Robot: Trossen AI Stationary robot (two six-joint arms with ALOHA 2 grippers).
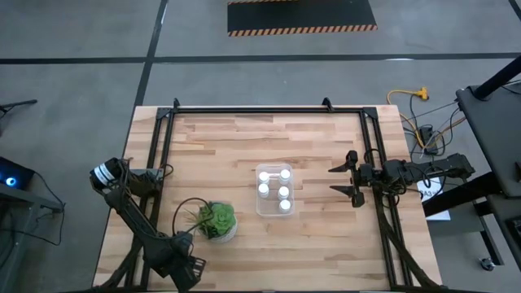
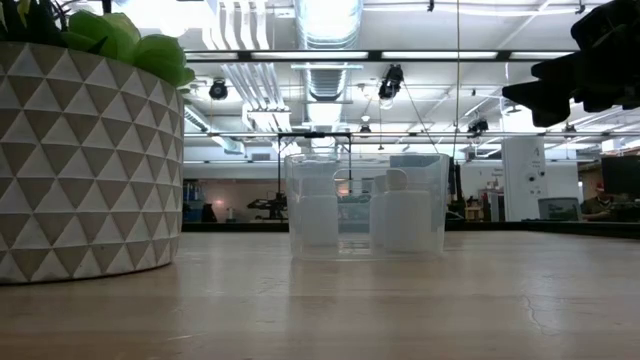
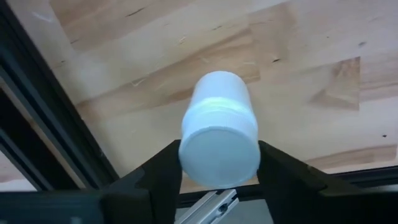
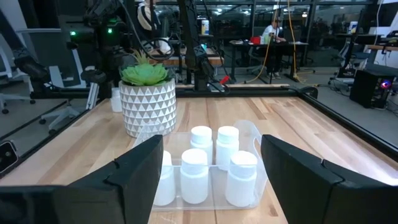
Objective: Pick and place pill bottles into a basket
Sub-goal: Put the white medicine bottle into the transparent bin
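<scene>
Left wrist view: fingers (image 3: 219, 180) seemingly clamp bottle (image 3: 219, 140).

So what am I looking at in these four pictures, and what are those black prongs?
Two robot arms work at a wooden table. One picture looks straight down from above, one looks level across the tabletop, and two come from cameras on the arms' wrists. On the table stand a potted plant and a clear basket holding five bottles. The black prongs are each arm's claw. The left claw, near the plant, grips a sixth bottle by its sides. The right claw waits open, facing the basket.
</scene>
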